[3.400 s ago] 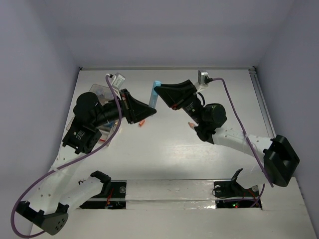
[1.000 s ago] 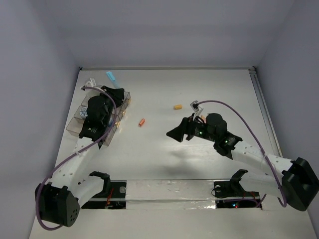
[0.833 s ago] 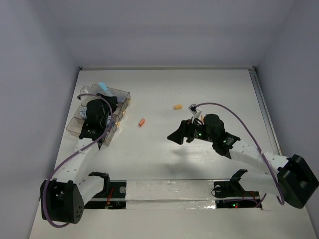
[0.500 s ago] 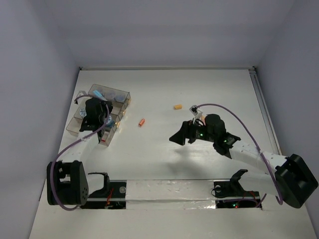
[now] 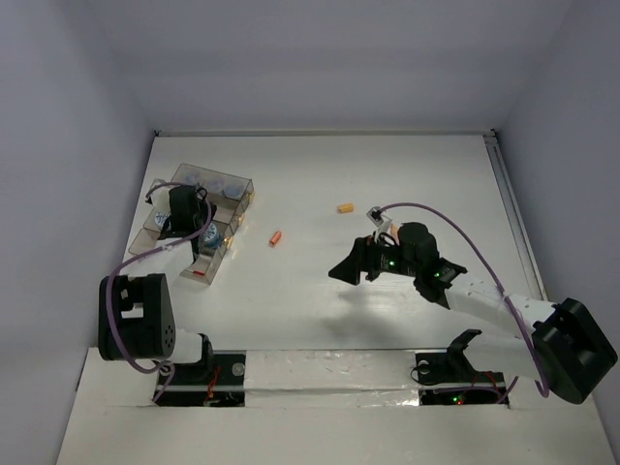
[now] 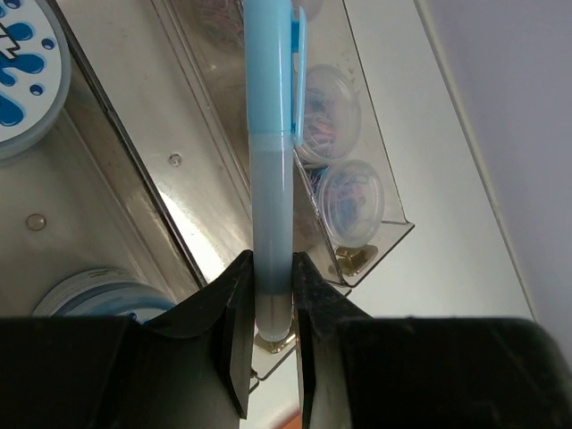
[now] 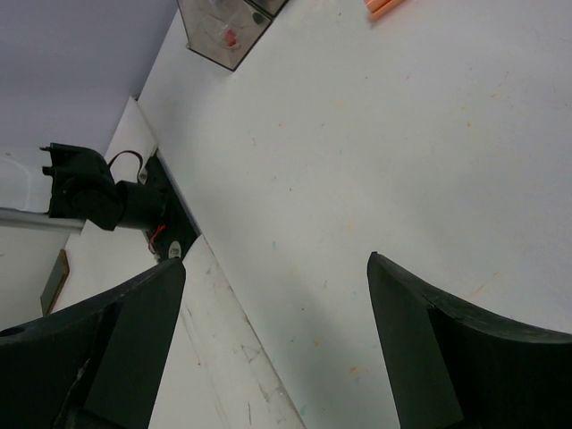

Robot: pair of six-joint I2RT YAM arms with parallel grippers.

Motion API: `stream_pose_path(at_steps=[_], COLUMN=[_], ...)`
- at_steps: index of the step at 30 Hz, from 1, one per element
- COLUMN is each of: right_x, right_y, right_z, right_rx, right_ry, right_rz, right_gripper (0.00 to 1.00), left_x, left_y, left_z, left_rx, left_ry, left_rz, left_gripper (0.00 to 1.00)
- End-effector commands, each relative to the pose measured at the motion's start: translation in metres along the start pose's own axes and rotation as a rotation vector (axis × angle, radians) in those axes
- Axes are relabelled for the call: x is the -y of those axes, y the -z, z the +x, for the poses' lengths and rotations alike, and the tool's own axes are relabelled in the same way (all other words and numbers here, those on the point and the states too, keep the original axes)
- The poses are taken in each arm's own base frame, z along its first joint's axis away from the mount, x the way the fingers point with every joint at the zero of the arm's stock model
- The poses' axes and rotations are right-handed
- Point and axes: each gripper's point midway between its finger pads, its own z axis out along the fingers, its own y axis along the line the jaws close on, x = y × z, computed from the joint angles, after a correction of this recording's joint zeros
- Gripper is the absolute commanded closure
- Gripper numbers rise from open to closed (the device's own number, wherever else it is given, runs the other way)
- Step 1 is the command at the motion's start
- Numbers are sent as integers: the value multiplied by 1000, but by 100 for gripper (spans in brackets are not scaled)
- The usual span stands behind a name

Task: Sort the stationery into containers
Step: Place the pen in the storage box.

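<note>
My left gripper is shut on a light blue marker, gripped near its lower end, with its capped end pointing away. The marker hangs over the clear containers, which hold a blue-topped tub and lilac tubs. From above, the left gripper sits over the containers at the left. My right gripper hovers open and empty above mid-table. An orange marker and a yellow marker lie loose on the table.
In the right wrist view, the open right gripper looks down on bare white table, with the orange marker and a container corner at the top edge. The left arm's base stands at the near table edge.
The left arm carried the blue marker from beyond the containers' far corner back over them, folding in toward the left. The right gripper drifted slightly toward the near side and stayed open.
</note>
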Motion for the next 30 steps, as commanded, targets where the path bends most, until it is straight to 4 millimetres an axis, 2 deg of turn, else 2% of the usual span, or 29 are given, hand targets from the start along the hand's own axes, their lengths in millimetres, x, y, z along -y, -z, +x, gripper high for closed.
stream_pose_path(at_steps=[1, 5, 12, 14, 20, 25, 28, 30], right_x=[-8, -7, -13, -13, -13, -9, -7, -3], right_y=[1, 3, 8, 9, 12, 13, 13, 13], right_z=[-8, -10, -14, -14, -17, -19, -19, -20], right_rx=[29, 34, 52, 53, 68, 78, 83, 91], right_ry=[32, 31, 45, 45, 46, 46, 45, 41], right_rz=[-41, -40, -47, -48, -43, -30, -21, 0], right_gripper=[11, 11, 11, 11, 11, 11, 11, 12], left_x=[30, 26, 17, 19, 25, 44, 68, 90], left_y=[-3, -8, -17, -17, -17, -6, 11, 31], left_z=[-22, -22, -21, -22, -27, -36, -48, -57], left_rx=[58, 66, 63, 68, 77, 87, 106, 109], left_ry=[26, 24, 29, 30, 33, 38, 42, 38], left_rz=[73, 52, 19, 21, 35, 106, 202, 294], left_gripper=[100, 93, 89, 84, 56, 37, 34, 33])
